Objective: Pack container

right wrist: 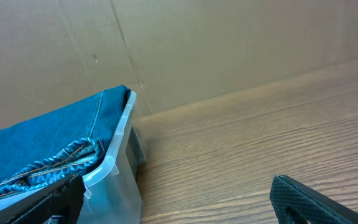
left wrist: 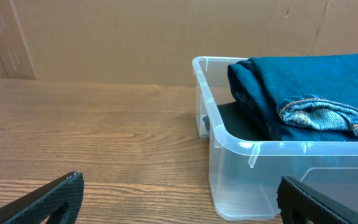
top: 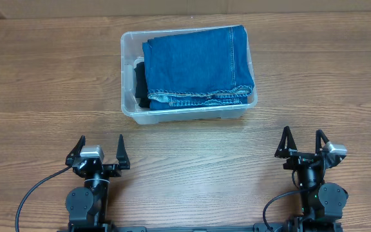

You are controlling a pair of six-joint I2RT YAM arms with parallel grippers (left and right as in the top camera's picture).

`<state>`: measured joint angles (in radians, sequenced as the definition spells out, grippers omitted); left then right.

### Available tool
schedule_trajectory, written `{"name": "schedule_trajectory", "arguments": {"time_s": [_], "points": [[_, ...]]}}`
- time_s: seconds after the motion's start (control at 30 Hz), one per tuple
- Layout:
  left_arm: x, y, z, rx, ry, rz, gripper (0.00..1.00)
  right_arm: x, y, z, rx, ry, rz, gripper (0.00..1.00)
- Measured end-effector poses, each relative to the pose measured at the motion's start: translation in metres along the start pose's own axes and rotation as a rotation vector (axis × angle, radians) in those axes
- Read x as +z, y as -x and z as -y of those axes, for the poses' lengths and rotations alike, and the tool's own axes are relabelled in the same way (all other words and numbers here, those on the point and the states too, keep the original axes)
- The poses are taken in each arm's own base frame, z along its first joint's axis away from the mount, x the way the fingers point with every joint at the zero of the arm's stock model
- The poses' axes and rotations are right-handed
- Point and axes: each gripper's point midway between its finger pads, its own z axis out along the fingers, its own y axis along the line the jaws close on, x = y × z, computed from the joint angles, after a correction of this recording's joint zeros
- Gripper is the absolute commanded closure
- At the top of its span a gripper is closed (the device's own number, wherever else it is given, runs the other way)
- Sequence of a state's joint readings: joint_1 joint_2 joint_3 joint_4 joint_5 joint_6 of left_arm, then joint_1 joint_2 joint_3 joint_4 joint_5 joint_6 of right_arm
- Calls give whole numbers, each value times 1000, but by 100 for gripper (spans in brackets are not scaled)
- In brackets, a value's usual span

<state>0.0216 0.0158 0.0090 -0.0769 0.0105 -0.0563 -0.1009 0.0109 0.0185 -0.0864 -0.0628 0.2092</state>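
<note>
At the near edge of the wooden table (top: 44, 84), your two arms sit side by side and well apart. The left gripper (top: 101, 145) stands at near left with its jaws spread wide. In its wrist view the two black fingers (left wrist: 48, 198) sit in the bottom corners with wood grain showing between them. A black cable (top: 26, 196) curves off its base toward the near left corner. The right gripper (top: 303, 136) stands at near right, jaws likewise parted, its fingers pointing toward the far side.

Beyond a stretch of wood you see the container (top: 185, 116), a clear plastic bin resting upright on the far half of the table. It sits about midway between left and right, apart from both grippers. Folded blue jeans (top: 195, 61) fill most of it, lying flat from the right wall across the middle. Their stitched seams face the near wall, and their top rises a little above the rim. A dark item (top: 138, 84) lies lower down in the gap along the left wall, partly under the denim; you cannot tell what it is. Behind the bin, a brown cardboard wall (top: 172, 8) closes off the far edge of the table.
</note>
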Motion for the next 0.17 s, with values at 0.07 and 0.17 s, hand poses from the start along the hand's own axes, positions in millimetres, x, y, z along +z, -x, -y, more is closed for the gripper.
{"name": "schedule_trajectory", "arguments": {"time_s": [0.07,0.17], "points": [[0,0,0,0,0,0,0,0,0,0,0,0,0,0],[0,0,0,0,0,0,0,0,0,0,0,0,0,0]]}}
